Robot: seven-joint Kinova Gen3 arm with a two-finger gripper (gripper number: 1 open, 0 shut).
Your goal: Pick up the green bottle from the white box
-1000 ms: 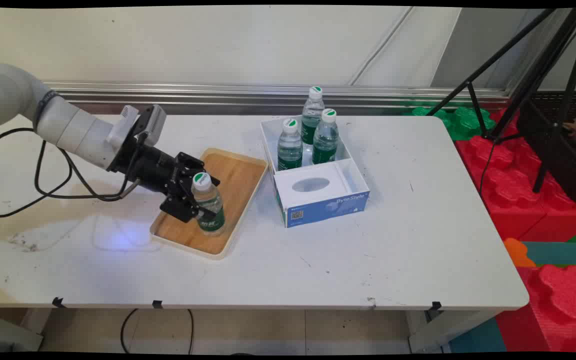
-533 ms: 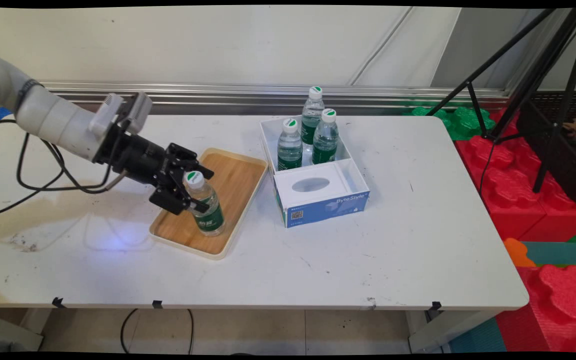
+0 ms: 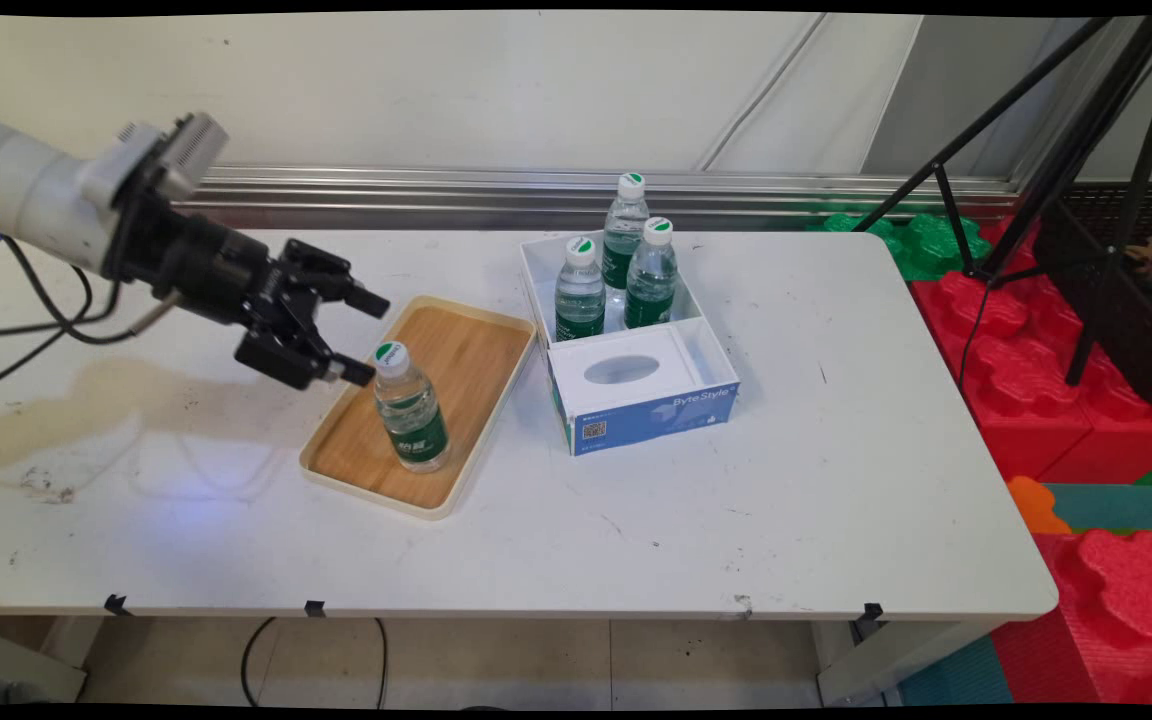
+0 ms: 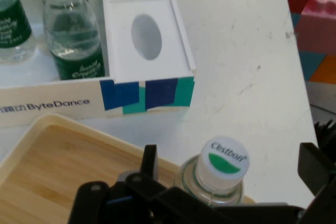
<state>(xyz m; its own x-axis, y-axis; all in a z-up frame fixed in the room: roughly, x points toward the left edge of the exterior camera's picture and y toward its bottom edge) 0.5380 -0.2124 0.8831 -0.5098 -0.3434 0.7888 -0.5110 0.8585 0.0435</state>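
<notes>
A small water bottle (image 3: 411,412) with a green label and white cap stands upright on the wooden tray (image 3: 456,350), near its front end. My gripper (image 3: 368,335) hangs open just left of and above the bottle's cap, holding nothing. In the hand view the bottle's cap (image 4: 224,158) lies between my spread fingers (image 4: 149,161), with the tray (image 4: 58,166) below on the left. Three more bottles (image 3: 616,270) stand in the white and blue box (image 3: 651,410).
The box (image 4: 147,95) has an insert with an oval hole (image 3: 622,369) at its front. Black cables (image 3: 26,340) hang from the arm on the left. A black tripod (image 3: 1066,150) and red foam blocks (image 3: 1056,400) stand beyond the table's right edge.
My gripper has let go of the bottle and drawn back up and to the left. The bottle stays standing on the tray.
</notes>
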